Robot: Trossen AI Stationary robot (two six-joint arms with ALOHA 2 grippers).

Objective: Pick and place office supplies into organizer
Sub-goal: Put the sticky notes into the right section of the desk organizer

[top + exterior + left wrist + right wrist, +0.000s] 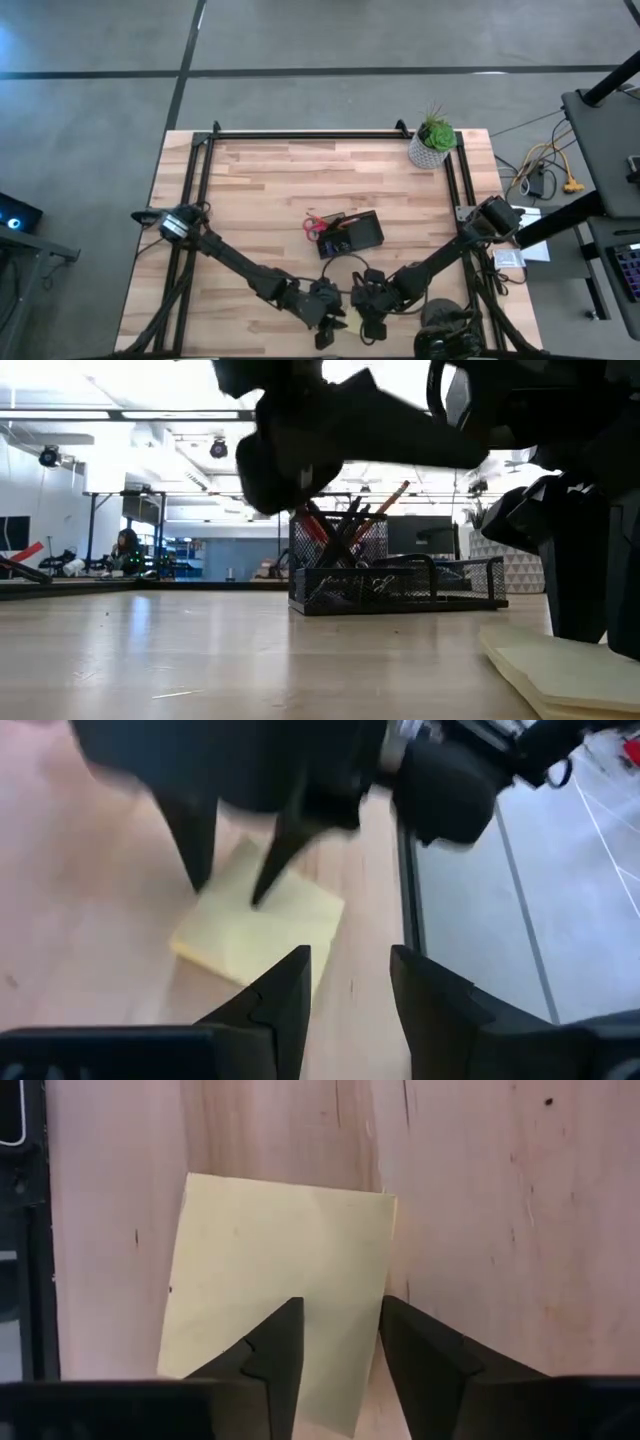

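Sticky-note pad, yellow, lies flat on the counter at the near edge, about 6 o'clock from the organizer and well apart from it. Right gripper hangs directly over the pad, fingers apart with a narrow gap, tips straddling the pad's edge; nothing clamped yet. Left gripper hovers just beside it, fingers also apart and empty, looking across at the same pad.

Step in hand, by my reading: the right arm's grasp of the pad. Pad is thin and lies flat, so the fingers likely need to come down at the edge, one tip on the wood outside it and one on top, or pinch across a corner. A square, low approach should keep the pad from skating across the wood. Left arm looks close enough to crowd the lift; holding it clear seems wise.

Farther out, the organizer sits near the counter's centre, already holding red-handled scissors and upright pens. Potted plant stands at 1 o'clock in the far corner.

Hard to make out: in the high view both grippers mask most of the pad. In the low view the pad is cut off at the frame edge. Which organizer compartment is free cannot be told.
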